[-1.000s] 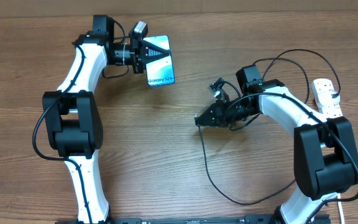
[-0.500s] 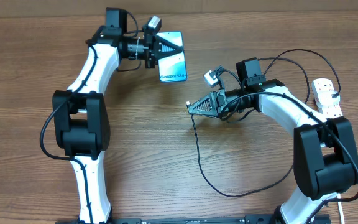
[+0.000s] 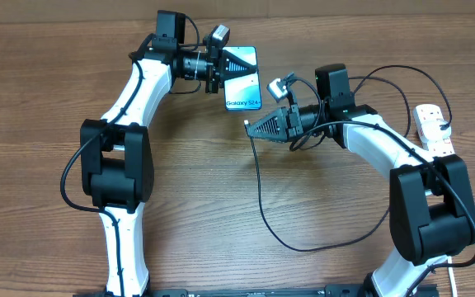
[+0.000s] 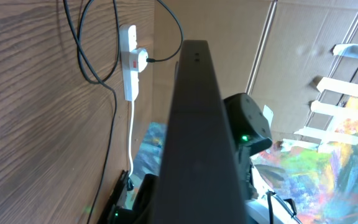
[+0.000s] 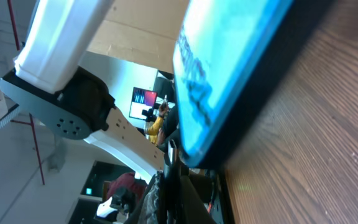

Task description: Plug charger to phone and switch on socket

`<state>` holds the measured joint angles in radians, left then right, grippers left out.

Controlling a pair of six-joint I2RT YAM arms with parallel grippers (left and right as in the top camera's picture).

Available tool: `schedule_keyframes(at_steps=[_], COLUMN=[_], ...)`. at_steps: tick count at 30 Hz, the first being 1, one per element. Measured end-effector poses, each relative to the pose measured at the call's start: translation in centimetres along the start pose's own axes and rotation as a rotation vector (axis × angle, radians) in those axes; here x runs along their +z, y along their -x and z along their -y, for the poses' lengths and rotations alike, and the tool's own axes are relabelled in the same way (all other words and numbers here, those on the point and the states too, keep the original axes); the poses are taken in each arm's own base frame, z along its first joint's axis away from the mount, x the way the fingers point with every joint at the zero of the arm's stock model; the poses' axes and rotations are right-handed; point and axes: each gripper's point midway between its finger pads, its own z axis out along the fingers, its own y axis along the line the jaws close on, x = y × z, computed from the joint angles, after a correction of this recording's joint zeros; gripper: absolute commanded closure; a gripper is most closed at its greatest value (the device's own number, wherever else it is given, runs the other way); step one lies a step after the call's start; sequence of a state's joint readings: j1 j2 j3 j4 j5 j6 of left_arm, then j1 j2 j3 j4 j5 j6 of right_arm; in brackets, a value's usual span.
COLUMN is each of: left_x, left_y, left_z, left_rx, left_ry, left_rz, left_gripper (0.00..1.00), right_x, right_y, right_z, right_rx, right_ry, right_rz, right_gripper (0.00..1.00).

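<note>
My left gripper (image 3: 236,68) is shut on the phone (image 3: 242,82), holding it above the table at the back centre, turquoise screen up. In the left wrist view the phone's dark edge (image 4: 194,124) fills the middle. My right gripper (image 3: 258,128) is shut on the charger (image 3: 260,186) near its plug tip (image 3: 246,124), which points at the phone's lower end, very close to it. The right wrist view shows the tip (image 5: 171,152) right at the phone's edge (image 5: 229,68); I cannot tell if they touch. The socket (image 3: 432,128) lies at the far right.
The charger's black cable hangs from my right gripper and loops over the front of the table (image 3: 320,246) back toward the right arm. A white plug with a cable sits in the socket (image 4: 128,62), whose white cord runs off beside it.
My left arm has carried the phone to the right. My right gripper has moved up and left with the plug tip, closing the gap to the phone's lower end.
</note>
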<state>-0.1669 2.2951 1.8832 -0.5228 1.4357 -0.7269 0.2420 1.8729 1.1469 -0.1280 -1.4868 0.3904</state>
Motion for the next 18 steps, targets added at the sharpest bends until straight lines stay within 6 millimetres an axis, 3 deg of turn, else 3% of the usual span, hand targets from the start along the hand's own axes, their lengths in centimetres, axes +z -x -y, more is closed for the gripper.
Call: schedule_keyframes(at_steps=[18], left_x=[0.5], left_y=[-0.5], left_z=[0.4], left_rx=[0.008], left_ry=[-0.022], left_rz=[-0.030], left_gripper=[0.96], right_x=[0.0], right_y=[1.2], right_z=[0.8], right_rx=[0.080], right_ry=[-0.060], right_rz=[0.045], right_gripper=[0.96])
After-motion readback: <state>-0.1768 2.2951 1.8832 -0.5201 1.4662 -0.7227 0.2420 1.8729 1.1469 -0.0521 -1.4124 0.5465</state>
